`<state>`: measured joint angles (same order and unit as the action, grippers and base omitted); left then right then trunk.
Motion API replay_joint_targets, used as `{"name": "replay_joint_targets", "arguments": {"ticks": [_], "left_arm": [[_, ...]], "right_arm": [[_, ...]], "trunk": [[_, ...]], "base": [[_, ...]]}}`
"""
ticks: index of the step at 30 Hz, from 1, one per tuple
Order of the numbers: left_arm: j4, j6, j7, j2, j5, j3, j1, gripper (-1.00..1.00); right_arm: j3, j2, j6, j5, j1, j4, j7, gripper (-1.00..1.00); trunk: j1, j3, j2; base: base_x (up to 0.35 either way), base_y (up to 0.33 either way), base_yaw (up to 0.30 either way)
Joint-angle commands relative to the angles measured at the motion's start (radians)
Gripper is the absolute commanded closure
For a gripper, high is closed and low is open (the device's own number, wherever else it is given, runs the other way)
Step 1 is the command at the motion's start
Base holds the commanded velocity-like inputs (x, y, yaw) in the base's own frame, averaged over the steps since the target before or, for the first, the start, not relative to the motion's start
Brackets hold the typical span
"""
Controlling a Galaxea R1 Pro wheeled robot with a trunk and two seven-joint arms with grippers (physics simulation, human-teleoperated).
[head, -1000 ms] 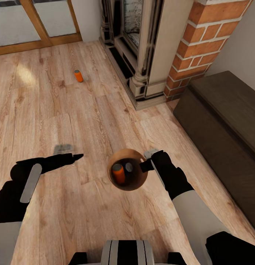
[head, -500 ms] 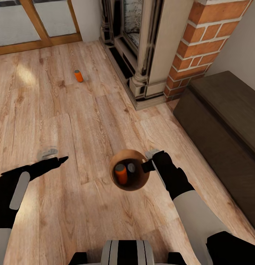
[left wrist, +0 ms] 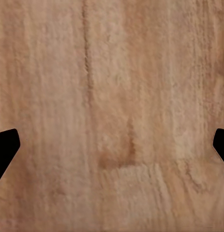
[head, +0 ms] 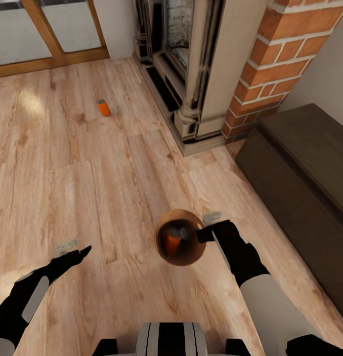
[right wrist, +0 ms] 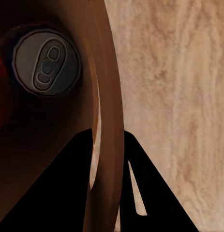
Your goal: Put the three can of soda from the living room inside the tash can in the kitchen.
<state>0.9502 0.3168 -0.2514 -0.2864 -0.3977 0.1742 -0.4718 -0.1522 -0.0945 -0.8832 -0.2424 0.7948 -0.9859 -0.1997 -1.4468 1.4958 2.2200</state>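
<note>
The left gripper (head: 85, 251) hovers over bare wood floor (head: 117, 173) well to the left of the trash can (head: 187, 258), jaws spread and empty. The last orange can (head: 104, 107) stands far beyond the bin, toward the glass doors (head: 43, 29), while the bin already holds an orange can (head: 172, 242) and a silver-topped can (right wrist: 47, 62). The right gripper (head: 206, 234) is clamped on the bin's rim; carried by that single edge pinch, the bin could tilt or slip and spill its cans.
</note>
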Motion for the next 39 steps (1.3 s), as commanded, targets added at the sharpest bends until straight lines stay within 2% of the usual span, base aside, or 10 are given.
{"name": "replay_joint_targets", "arguments": {"ticks": [1, 2, 4, 6, 10, 15, 18, 22, 24, 39], "left_arm": [[-0.004, -0.014, -0.003, 0.001, 0.0, -0.009, 0.003, -1.0], [-0.011, -0.033, -0.007, 0.0, 0.0, -0.022, 0.008, -1.0], [-0.033, -0.056, -0.012, -0.003, 0.0, -0.033, 0.012, -1.0], [-0.067, -0.089, -0.022, -0.006, -0.002, -0.04, 0.015, -1.0], [-0.126, -0.146, -0.077, -0.007, -0.002, -0.045, 0.017, -1.0], [-0.15, -0.162, -0.111, -0.006, -0.003, -0.048, 0.018, -1.0], [-0.156, -0.167, -0.123, -0.006, -0.002, -0.049, 0.019, -1.0], [-0.17, -0.187, -0.161, -0.009, -0.002, -0.049, 0.024, -1.0], [-0.184, -0.191, -0.172, -0.009, -0.002, -0.048, 0.024, -1.0], [-0.191, -0.193, -0.18, -0.01, -0.003, -0.049, 0.025, -1.0]], "right_arm": [[0.0, 0.0, 0.032, 0.027, -0.012, 0.0, -0.004, 1.0], [-0.001, 0.0, 0.09, 0.026, -0.031, 0.0, -0.007, 1.0], [-0.001, 0.001, 0.155, 0.025, -0.058, 0.0, -0.012, 1.0], [-0.001, 0.008, 0.192, 0.025, -0.092, 0.0, -0.016, 1.0], [-0.002, 0.056, 0.31, 0.033, -0.143, -0.001, -0.039, 1.0], [-0.001, 0.075, 0.374, 0.035, -0.17, -0.004, -0.069, 1.0], [-0.002, 0.078, 0.378, 0.035, -0.189, -0.069, -0.074, 1.0], [-0.004, 0.078, 0.363, 0.032, -0.301, -0.243, -0.076, 1.0], [-0.004, 0.079, 0.328, 0.031, -0.334, -0.3, -0.076, 1.0], [-0.002, 0.079, 0.305, 0.037, -0.351, -0.329, -0.077, 1.0]], "trunk": [[0.0, 0.0, 0.0], [0.0, 0.0, 0.0], [0.0, 0.0, 0.0], [0.0, 0.0, 0.0], [0.0, 0.0, 0.0], [0.0, 0.0, 0.0], [0.0, 0.0, 0.0], [0.0, 0.0, 0.0], [0.0, 0.0, 0.0], [0.0, 0.0, 0.0]], "base": [[0.327, 0.0, 0.0], [0.327, 0.0, 0.0], [0.327, 0.0, 0.0], [0.327, 0.0, 0.0], [0.313, 0.068, 0.0], [0.201, 0.214, 0.0], [0.07, 0.29, 0.0], [0.013, 0.308, 0.0], [0.002, 0.313, 0.0], [0.033, 0.315, -0.001]]}}
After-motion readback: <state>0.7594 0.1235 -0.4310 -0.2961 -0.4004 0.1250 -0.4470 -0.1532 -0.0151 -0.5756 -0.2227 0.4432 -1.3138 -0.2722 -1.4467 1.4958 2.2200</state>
